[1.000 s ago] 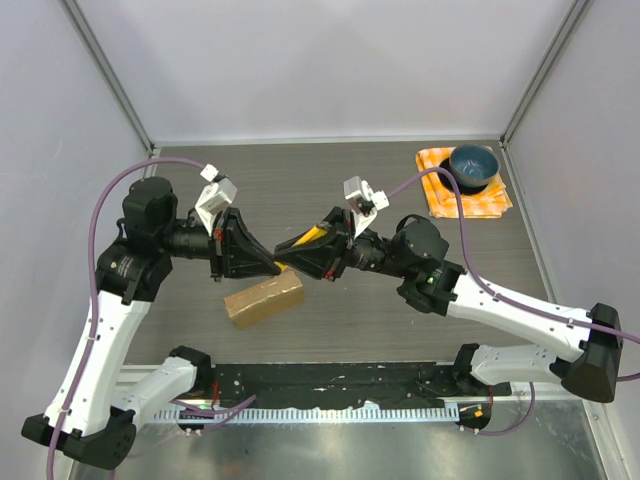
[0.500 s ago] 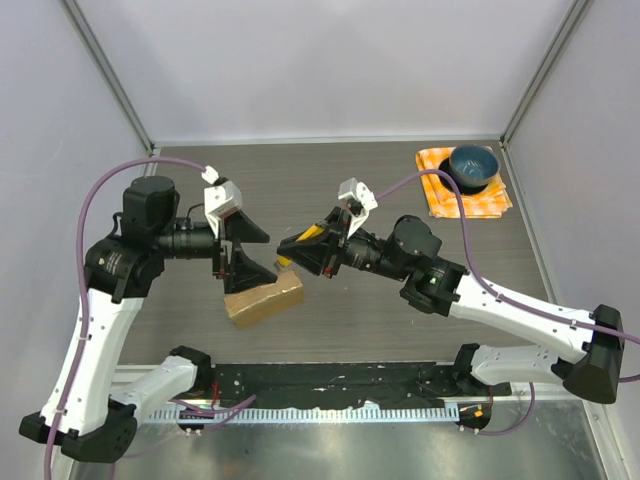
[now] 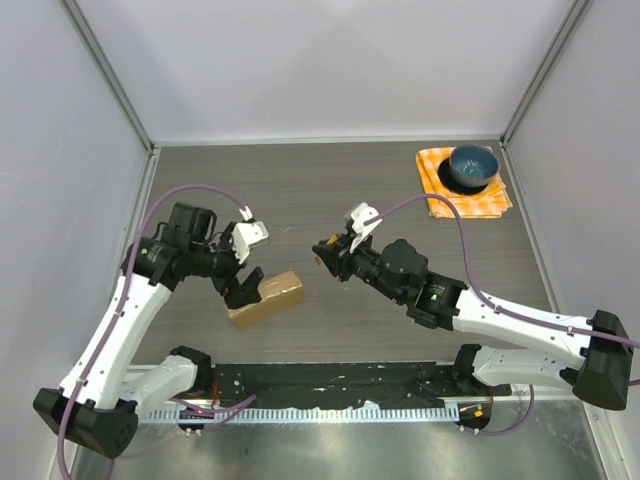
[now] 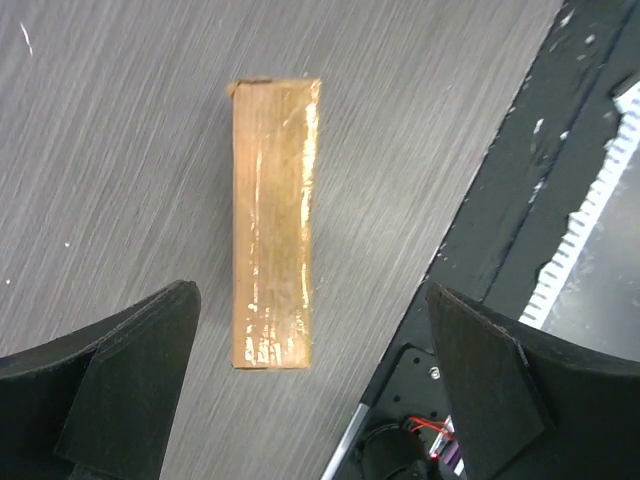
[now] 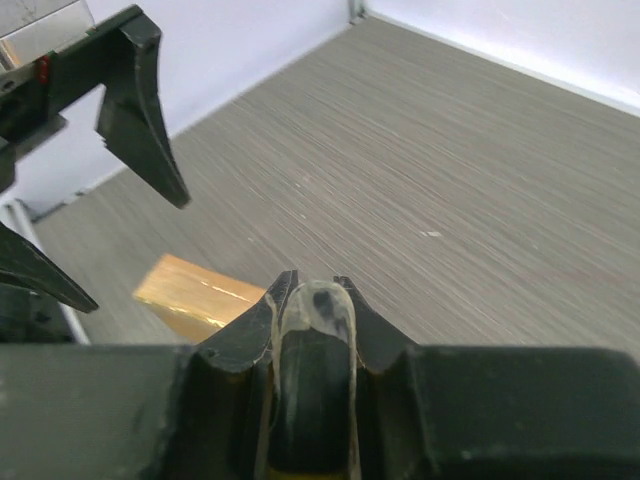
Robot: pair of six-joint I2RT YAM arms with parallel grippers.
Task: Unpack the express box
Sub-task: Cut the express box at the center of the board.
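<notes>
Top external, Q: where's the express box (image 3: pixel 275 293)?
A: I see it flat on the table (image 3: pixel 400 190), near the front edge, on the L arm's side. The L gripper (image 3: pixel 238 281) hangs over its left end w/ the jaws spread wide. The R gripper (image 3: pixel 325 254) is mid-table, well apart from the box. Far right corner: blue bowl (image 3: pixel 473 166) on an orange checked cloth (image 3: pixel 492 201).

Left wrist, Q: is the L hand touching it?
A: No, I'd say it's clear. Its 2 fingers (image 4: pixel 130 380) stand far apart, nothing btwn them but the box's near end lower down. The box top is glossy w/ tape and looks shut. A black base rail (image 4: pixel 490 190) runs just beside it.

Right wrist, Q: and the R?
A: Its jaws are pinched on a small item. I can't tell what it is. The box shows beyond the fingertips, lying on the table below the L hand's spread fingers.
</notes>
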